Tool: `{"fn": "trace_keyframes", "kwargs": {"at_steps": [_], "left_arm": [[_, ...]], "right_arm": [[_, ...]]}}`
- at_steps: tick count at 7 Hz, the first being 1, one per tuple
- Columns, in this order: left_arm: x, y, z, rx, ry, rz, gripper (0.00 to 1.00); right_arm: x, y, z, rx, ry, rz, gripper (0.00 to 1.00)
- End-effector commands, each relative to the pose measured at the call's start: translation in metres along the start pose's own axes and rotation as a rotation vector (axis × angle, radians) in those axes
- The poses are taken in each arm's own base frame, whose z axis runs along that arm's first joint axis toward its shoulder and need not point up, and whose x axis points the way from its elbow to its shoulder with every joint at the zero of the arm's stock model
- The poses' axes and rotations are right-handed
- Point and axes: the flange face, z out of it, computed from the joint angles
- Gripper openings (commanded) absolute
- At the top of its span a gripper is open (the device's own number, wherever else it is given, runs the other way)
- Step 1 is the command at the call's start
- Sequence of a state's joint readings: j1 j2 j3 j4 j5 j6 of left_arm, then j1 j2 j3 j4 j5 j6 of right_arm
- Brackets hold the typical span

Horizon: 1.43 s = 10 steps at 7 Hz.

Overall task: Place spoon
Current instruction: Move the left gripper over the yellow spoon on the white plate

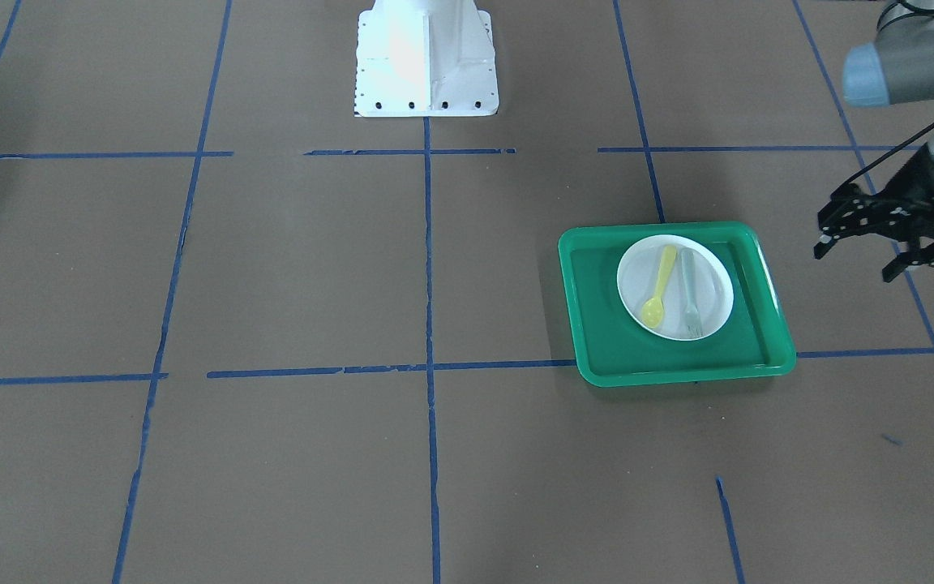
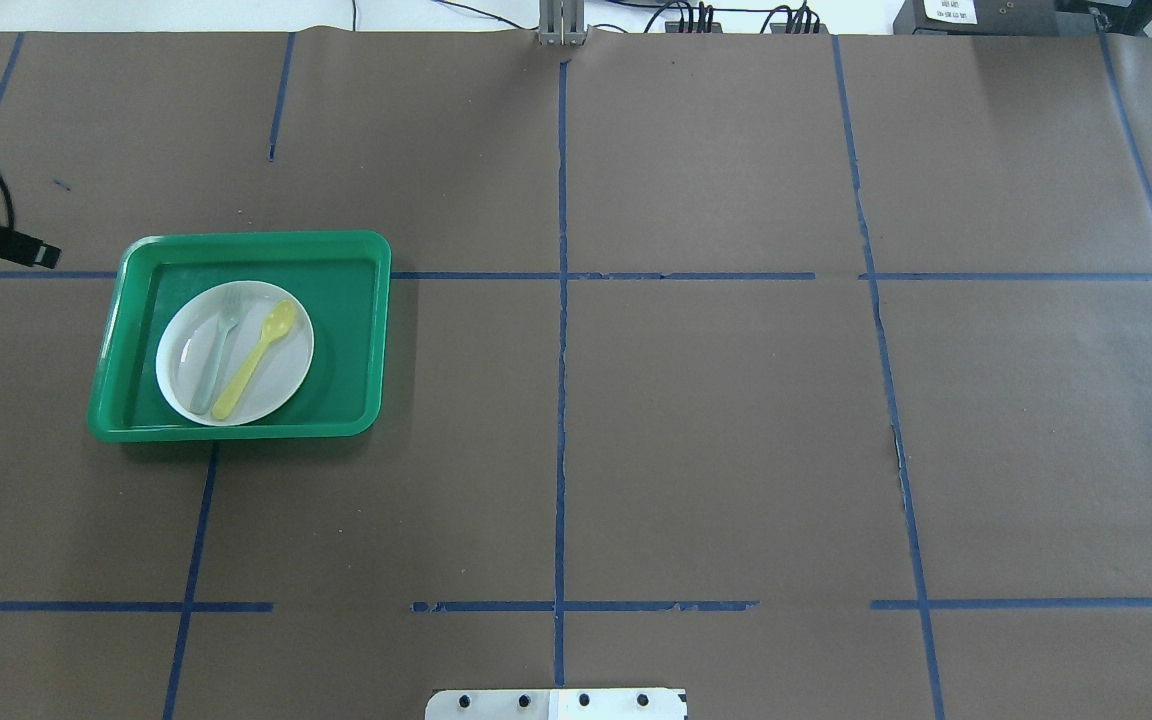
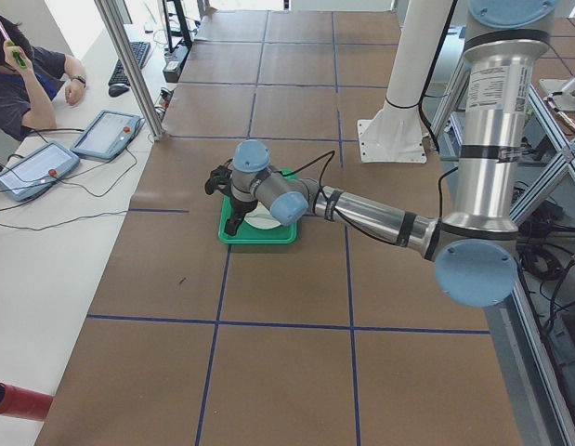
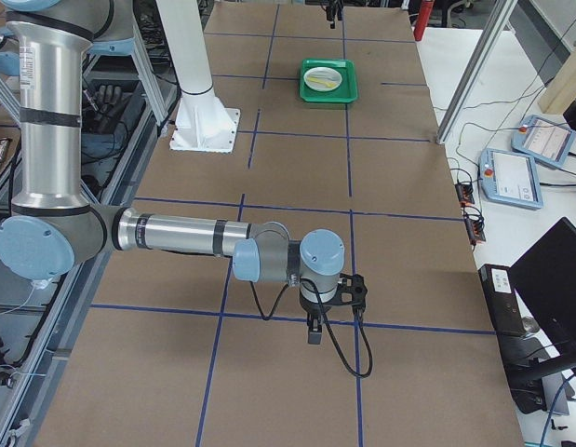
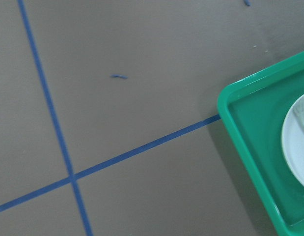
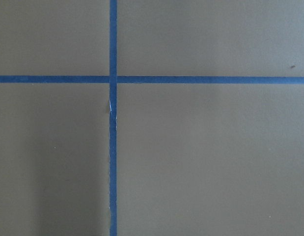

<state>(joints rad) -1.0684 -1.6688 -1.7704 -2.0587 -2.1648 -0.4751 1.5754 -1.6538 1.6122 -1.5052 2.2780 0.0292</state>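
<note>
The yellow spoon (image 1: 660, 285) lies on the white plate (image 1: 714, 276) next to a pale grey-green fork (image 1: 688, 284), bowl end toward the operators' side. The plate sits in a green tray (image 1: 597, 324). The spoon also shows in the overhead view (image 2: 256, 358). My left gripper (image 1: 856, 259) is open and empty, hovering beside the tray on its outer side, apart from it. The left wrist view shows the tray's corner (image 5: 250, 128) and the plate's edge (image 5: 296, 137). My right gripper (image 4: 315, 326) shows only in the exterior right view, far from the tray; I cannot tell its state.
The brown table is marked with blue tape lines (image 2: 562, 300). The robot's white base (image 1: 426, 61) stands at the table's edge. An operator's desk with teach pendants (image 3: 106, 135) lies along the table's long side, opposite the robot's base.
</note>
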Motion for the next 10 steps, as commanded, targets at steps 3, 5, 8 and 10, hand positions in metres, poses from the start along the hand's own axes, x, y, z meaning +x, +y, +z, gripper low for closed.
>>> {"fn": "trace_keyframes", "kwargs": {"at_steps": [3,5,8,10], "left_arm": [[0.116,-0.002,0.105,-0.023,-0.029,0.007,0.84],[0.127,0.008,0.118,-0.050,-0.018,0.018,0.45],[0.135,0.010,0.123,-0.062,-0.009,0.024,0.47],[0.139,0.015,0.130,-0.076,-0.006,0.027,0.48]], "right_arm": [[0.000,0.001,0.000,-0.001,0.000,0.001,1.00],[0.000,0.000,0.000,-0.001,0.000,0.001,1.00],[0.000,0.000,0.000,-0.001,0.000,0.001,1.00],[0.000,0.000,0.000,0.000,0.000,0.000,1.00]]}}
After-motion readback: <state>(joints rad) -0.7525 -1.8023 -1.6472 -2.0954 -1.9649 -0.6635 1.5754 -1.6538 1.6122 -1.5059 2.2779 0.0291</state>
